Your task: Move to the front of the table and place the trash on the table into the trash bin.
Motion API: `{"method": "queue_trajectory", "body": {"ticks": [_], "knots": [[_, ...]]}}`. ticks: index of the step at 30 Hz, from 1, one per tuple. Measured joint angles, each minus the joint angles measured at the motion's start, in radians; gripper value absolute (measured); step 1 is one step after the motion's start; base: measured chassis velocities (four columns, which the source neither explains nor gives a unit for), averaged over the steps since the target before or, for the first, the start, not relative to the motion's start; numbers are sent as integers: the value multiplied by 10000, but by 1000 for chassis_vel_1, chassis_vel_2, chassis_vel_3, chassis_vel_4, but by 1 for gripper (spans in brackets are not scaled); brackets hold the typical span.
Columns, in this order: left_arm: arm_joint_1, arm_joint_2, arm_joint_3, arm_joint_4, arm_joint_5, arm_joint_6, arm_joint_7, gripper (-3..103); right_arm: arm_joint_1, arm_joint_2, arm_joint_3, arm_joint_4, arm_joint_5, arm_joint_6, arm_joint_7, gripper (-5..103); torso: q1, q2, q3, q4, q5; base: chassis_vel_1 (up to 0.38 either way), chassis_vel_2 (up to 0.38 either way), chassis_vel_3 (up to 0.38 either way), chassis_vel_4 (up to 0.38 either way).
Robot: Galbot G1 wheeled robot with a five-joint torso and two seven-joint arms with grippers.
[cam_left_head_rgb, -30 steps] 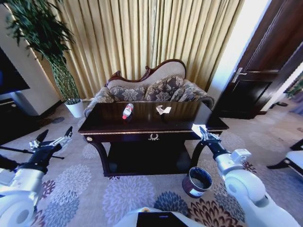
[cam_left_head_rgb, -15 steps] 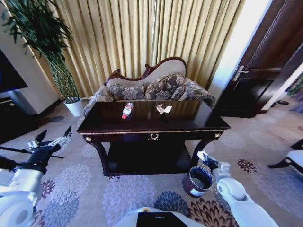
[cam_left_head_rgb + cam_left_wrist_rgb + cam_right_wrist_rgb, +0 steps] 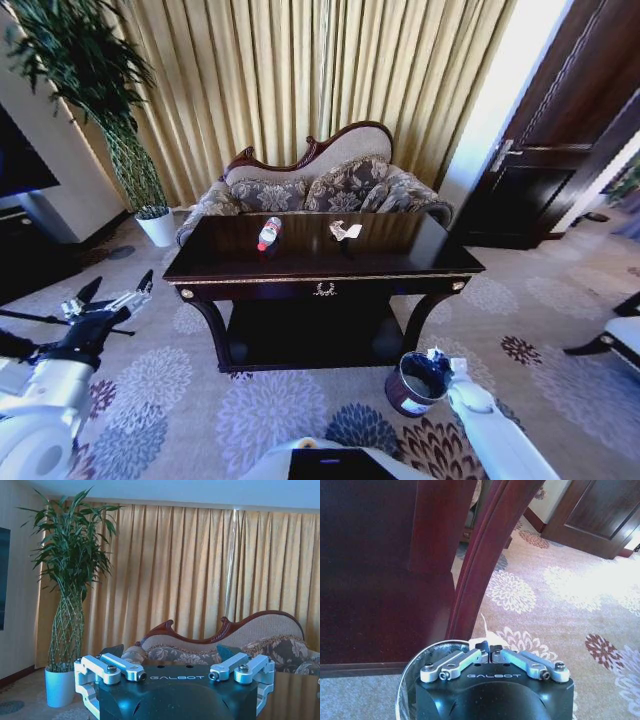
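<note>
Dark and glossy, the table (image 3: pixel 400 255) stands before the robot with two pieces of trash on its top: the bottle (image 3: pixel 269 234) lies left of centre and the paper wad (image 3: pixel 346 231) just right of centre, well apart from both grippers. On the carpet near the table's right front leg (image 3: pixel 485 555) sits the bin (image 3: pixel 415 383). The right gripper (image 3: pixel 436 360) hangs low over the bin's mouth — the right wrist view shows its fingers (image 3: pixel 451 663) pressed together at the tips, a thin white piece of paper between them, with the bin's rim (image 3: pixel 412 662) curving just below. The left gripper (image 3: pixel 108 298) is held out at the left, over the carpet, fingers spread wide and empty.

Half a second ago the right gripper was higher, beside the table leg above the bin; it has since dropped to the rim. The left arm has not moved.

Behind the table stands a sofa (image 3: pixel 320 185) against gold curtains (image 3: pixel 300 70), a potted plant (image 3: pixel 110 110) at far left, a door (image 3: pixel 560 140) at right.
</note>
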Motion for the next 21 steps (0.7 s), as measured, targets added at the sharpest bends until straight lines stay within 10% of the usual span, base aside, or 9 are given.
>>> {"method": "queue_trajectory", "body": {"ticks": [5,21], "knots": [[-13,7,-11,0,2,-8,3,100,282,244,19,-307,-459,23,161,1,1,-1,1,6,1,0,0,0,0],[-70,-11,19,0,6,-40,195,100,220,207,80,-236,-557,46,317,66,1,0,-1,2,0,0,0,0,0]]}}
